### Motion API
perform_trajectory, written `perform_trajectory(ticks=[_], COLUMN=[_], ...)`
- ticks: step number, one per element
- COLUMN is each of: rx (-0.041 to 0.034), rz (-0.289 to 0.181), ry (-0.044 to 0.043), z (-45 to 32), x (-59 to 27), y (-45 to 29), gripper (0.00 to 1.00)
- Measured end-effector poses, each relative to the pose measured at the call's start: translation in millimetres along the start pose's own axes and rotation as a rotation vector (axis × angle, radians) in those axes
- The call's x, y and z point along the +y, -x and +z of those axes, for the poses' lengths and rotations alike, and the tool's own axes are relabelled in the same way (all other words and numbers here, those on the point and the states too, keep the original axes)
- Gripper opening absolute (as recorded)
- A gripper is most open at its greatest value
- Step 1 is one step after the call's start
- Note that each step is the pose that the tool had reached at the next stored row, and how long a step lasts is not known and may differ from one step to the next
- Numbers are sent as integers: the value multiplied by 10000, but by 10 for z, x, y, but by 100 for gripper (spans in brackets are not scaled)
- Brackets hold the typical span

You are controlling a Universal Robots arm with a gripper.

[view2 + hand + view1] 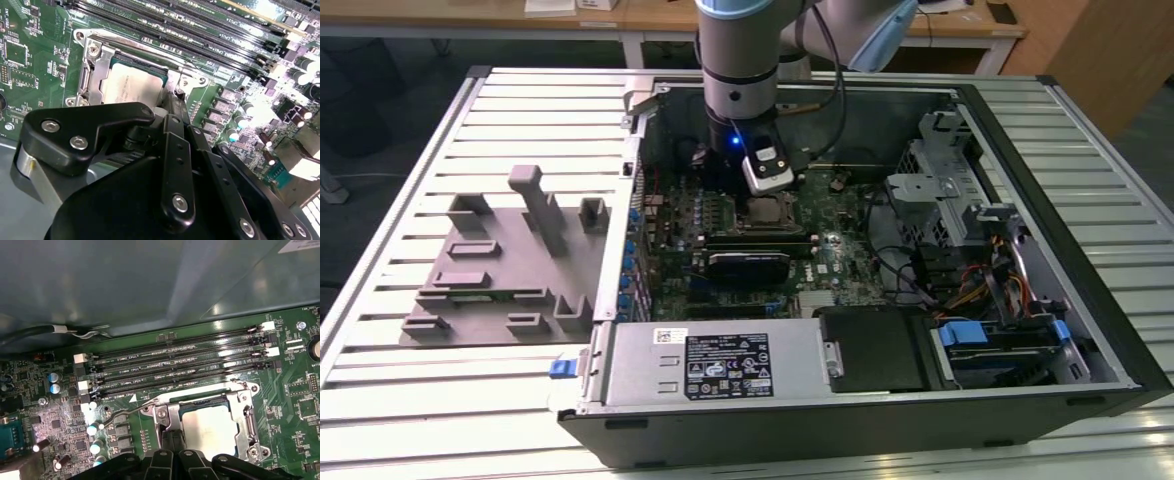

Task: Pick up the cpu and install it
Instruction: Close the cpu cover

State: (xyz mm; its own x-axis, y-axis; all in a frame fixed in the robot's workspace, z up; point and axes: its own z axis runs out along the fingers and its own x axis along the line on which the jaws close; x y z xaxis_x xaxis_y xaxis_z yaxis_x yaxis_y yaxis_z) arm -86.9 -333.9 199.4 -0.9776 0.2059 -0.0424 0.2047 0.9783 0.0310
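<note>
Item under inspection: one cpu [207, 430], a small flat square chip with a silvery-grey metal top and a thin pale rim; its surface is matt and plain in both wrist views. It lies flat and level inside the one square metal socket frame [246, 425] on the green motherboard [300, 405], with bright metal of the frame along its sides; in the exterior view the cpu [769, 211] sits directly beneath the arm [740, 60].

Gripper [173, 437]: one; the black fingers stand pressed together with nothing between them, their tips at the edge of the socket frame just beside the cpu, not on its top plate; whether they touch the frame cannot be told.

Count of other items: four long black memory slots [175, 367], parallel, just beside the socket; one thin wire lever [127, 412] running from the frame's corner; one black card [747, 266] with a glossy top, on the board near the socket; one open computer case [1014, 150], lying on its side on the slatted bench [400, 400]; one grey tray [480, 280] on the bench, well apart from the cpu, at the exterior view's left of the case.
</note>
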Motion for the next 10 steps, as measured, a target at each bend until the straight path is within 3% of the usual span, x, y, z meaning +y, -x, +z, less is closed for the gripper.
perform_trajectory(ticks=[5, 10], rx=[-3, -2], rz=[-1, 0], ry=[2, 1], z=[-36, -126], x=[2, 4], y=[2, 6], gripper=[11, 11])
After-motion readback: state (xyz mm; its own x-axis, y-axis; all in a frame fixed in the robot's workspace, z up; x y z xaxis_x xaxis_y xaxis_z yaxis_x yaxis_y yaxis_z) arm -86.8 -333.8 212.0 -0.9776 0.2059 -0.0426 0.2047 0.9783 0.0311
